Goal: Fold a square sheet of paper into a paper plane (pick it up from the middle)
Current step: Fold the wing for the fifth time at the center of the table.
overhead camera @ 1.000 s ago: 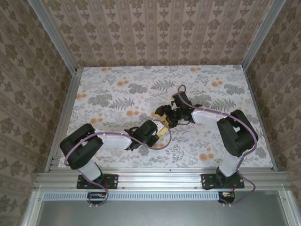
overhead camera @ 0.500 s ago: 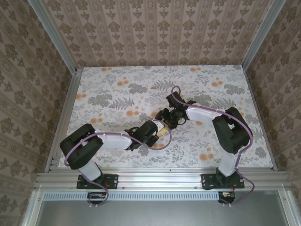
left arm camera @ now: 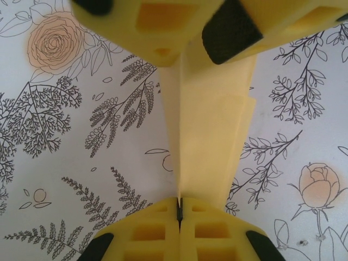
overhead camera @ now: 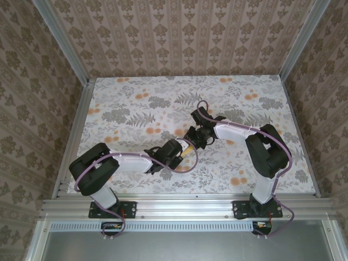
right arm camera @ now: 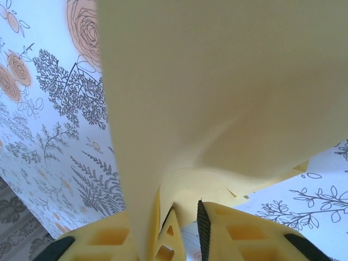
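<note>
Left gripper (left arm camera: 179, 209): yellow fingers pressed flat together, pinching the narrow lower end of the folded yellow paper (left arm camera: 209, 136) along its centre crease. From that pinch the paper rises as a long tapering strip, with stepped layered edges showing on one side, and its far end runs in between the fingers of the right gripper (left arm camera: 193, 49). Right gripper, own wrist view (right arm camera: 182, 209): jaws drawn close on either side of the paper with a narrow gap between them and a curled fold of the sheet lying in that gap; whether they bite firmly on it cannot be told. A broad pale face of the paper bulges over that camera. Position, overhead view: the two grippers meet just beside each other a little below the middle of the table, the paper held off the surface between them, the left arm (overhead camera: 130, 162) reaching in low from its base and the right arm (overhead camera: 239, 132) bent back toward the centre. Table covering (left arm camera: 65, 163): white cloth printed with grey ferns and orange roses (left arm camera: 54, 41). Surround: patterned brown wallpaper (overhead camera: 179, 32) on three sides, aluminium rail (overhead camera: 185, 205) along the near edge.
</note>
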Robot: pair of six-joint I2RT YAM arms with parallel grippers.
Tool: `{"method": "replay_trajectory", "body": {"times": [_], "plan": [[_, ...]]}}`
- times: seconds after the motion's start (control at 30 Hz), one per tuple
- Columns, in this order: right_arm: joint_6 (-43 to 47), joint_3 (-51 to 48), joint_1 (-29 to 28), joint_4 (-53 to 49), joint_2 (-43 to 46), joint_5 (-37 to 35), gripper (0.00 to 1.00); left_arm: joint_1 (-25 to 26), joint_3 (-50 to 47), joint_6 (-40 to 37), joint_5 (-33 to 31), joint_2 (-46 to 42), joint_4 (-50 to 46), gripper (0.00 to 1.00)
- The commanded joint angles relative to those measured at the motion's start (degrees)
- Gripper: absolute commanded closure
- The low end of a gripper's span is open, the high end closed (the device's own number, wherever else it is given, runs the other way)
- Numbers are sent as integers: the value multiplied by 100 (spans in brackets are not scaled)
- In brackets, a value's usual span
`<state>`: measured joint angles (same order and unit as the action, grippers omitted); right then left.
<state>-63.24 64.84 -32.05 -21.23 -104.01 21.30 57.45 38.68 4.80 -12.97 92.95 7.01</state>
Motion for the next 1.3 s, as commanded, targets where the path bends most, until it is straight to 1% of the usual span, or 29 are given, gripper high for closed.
{"method": "replay_trajectory", "body": {"times": [0.0,0.1,0.17,0.23,0.33,0.4,0.5,0.6,0.7,0.8,0.93,1.1,1.23,1.27], "plan": [[-21,34,-47,-68,65,-94,79,42,105,-34,-108,-30,-226,98],[19,-36,-37,46,83,-122,90,39,105,93,-66,-103,-304,93],[77,-138,-29,232,91,-111,94,23,97,216,31,-173,-378,87],[190,-211,-7,388,92,-93,94,3,51,399,149,-298,-442,77],[425,-346,60,694,126,33,94,-93,-81,746,447,-580,-498,61],[549,-487,126,984,177,202,94,-213,-198,1011,772,-826,-496,49],[815,-639,199,1258,273,384,94,-464,-410,1397,1394,-1136,-319,39],[1192,-775,275,1482,371,618,94,-755,-598,1870,1893,-1308,-64,37],[1483,-953,346,1697,469,874,94,-1035,-712,2338,2398,-1277,266,37],[1732,-1114,421,1903,522,1106,93,-1165,-728,2663,2648,-1125,461,39],[1781,-1309,556,2183,515,1343,93,-1234,-749,2818,2778,-914,631,44],[1712,-1471,661,2501,453,1498,93,-1257,-726,2920,2919,-722,752,53],[1719,-1512,708,2578,358,1590,93,-1254,-648,2808,2801,-674,663,55],[1725,-1522,717,2606,327,1605,93,-1256,-621,2751,2758,-651,621,58]]}}
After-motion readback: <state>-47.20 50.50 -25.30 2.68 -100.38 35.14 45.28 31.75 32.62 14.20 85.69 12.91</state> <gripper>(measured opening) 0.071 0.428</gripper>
